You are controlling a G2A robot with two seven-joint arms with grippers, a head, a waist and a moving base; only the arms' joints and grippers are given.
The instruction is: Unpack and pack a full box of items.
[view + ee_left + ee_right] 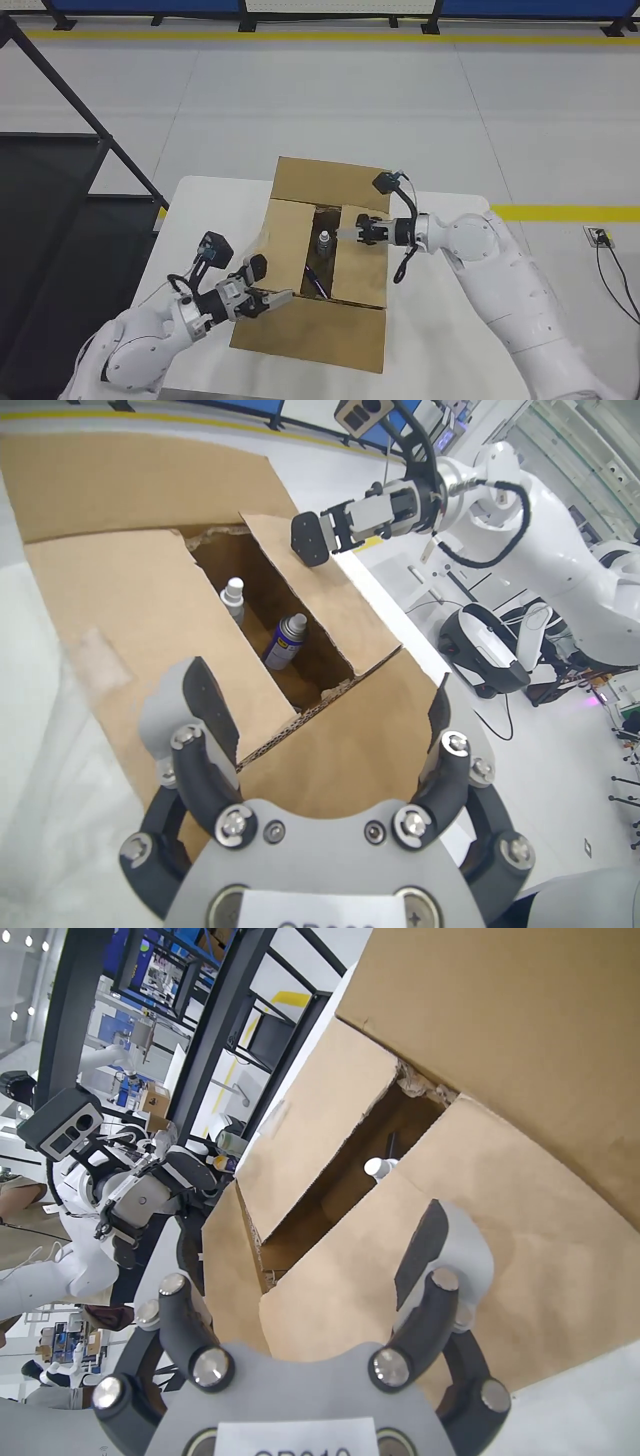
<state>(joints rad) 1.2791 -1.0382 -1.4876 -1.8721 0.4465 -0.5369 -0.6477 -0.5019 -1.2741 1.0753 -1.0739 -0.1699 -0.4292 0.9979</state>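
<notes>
Box (330, 180) (125, 600) (525, 1228): brown cardboard, standing on the table, taking up most of the middle; its top flaps are folded in but not shut, with a narrow gap between them.
Left flap (290, 240): lies nearly flat and bounds the gap on the left.
Right flap (362, 275): lies over the right half and bounds the gap on the right.
Near flap (320, 335): spread out toward the robot.
Bottle (324, 241) (233, 597) (378, 1167): white-capped, upright inside the box, seen through the gap at its far end.
Spray can (285, 642): blue with a white cap, inside the box, just nearer than the bottle and leaning.
Left gripper (265, 287) (320, 685): at the near left corner of the box, fingers spread wide with the near flap's cardboard showing between them; nothing clamped.
Right gripper (350, 232) (305, 1233) (320, 535): over the right flap, close to the edge that borders the gap, fingers apart; holding nothing.
Table (215, 215): white, with bare top showing left and right of the box.
Frame (60, 90): black bars, far left of the table.
Floor line (560, 212): yellow stripe, right of the table.
</notes>
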